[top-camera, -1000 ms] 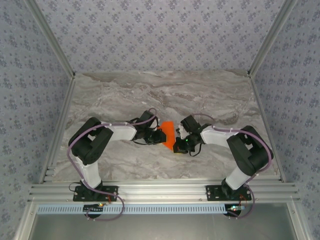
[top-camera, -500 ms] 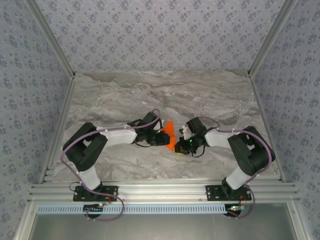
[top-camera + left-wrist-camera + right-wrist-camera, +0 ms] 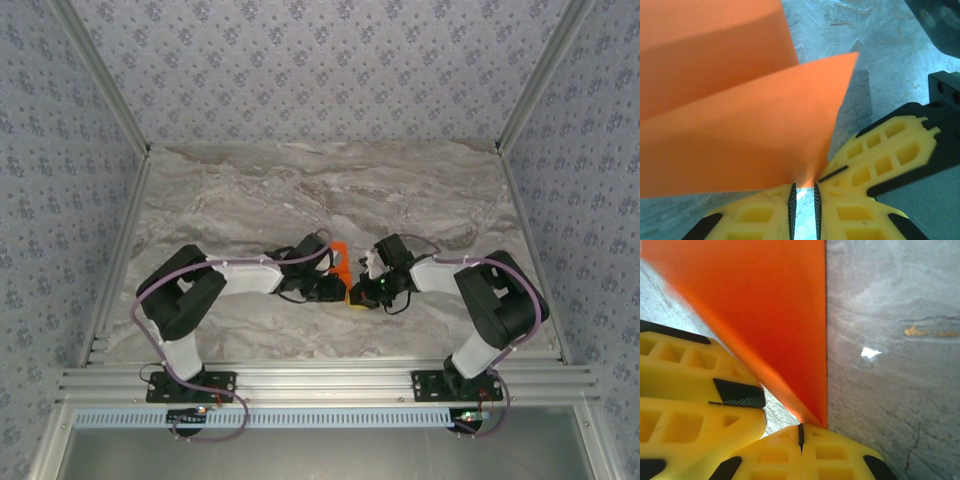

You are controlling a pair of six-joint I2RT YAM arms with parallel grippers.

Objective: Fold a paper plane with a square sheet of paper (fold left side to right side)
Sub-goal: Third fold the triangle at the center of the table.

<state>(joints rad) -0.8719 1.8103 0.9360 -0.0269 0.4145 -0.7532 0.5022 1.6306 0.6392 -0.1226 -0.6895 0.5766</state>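
The square sheet of paper is standing up off the desk a little below the centre of the top view, between the two grippers, which are meeting there tip to tip. In the right wrist view the right gripper is clenched on one corner of the sheet at the bottom middle of the frame, with its jaws pressed together and no gap showing. In the left wrist view the left gripper is sitting at the bottom centre. Its jaws are standing nearly together with a thin slit between them, and a corner of the paper is ending just beyond the fingertips. It is not pinching the paper.

The step in hand, as I am judging it, is bringing the left side over to the right side. To do it well, the left gripper should be closing fully on its corner first, then carrying it across low and slowly until the two edges are lying one over the other. The right gripper should be acting as a firm anchor. The grippers are very near each other, so they are risking a bump or a crumpled sheet.
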